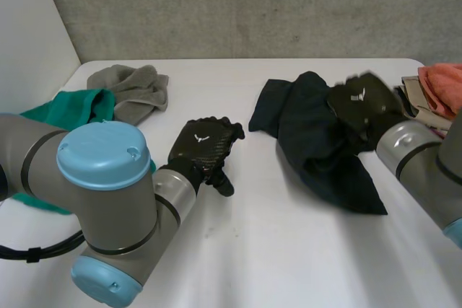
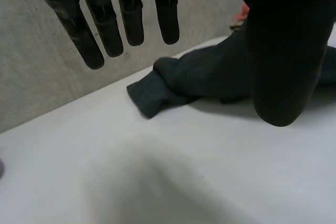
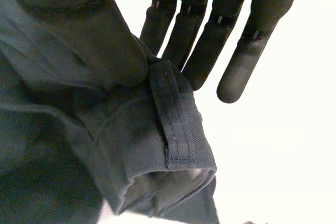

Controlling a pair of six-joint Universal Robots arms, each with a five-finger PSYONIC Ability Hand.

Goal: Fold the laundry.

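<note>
Hidden: our left arm (image 1: 101,178) is covering part of the green cloth (image 1: 72,108).
Count: one garment (image 1: 310,138), one grey cloth (image 1: 137,88).
Left hand (image 1: 203,143): hanging wide, empty.
Right hand (image 1: 361,102): pinching the garment.

Garment (image 1: 310,131) right of centre on table (image 1: 274,250), towel (image 1: 137,88) back left, stacked cloths (image 1: 435,94) far right

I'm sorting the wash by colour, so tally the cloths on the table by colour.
dark cloth: 1
grey cloth: 1
teal cloth: 1
orange cloth: 1
beige cloth: 1
Total: 5
</note>
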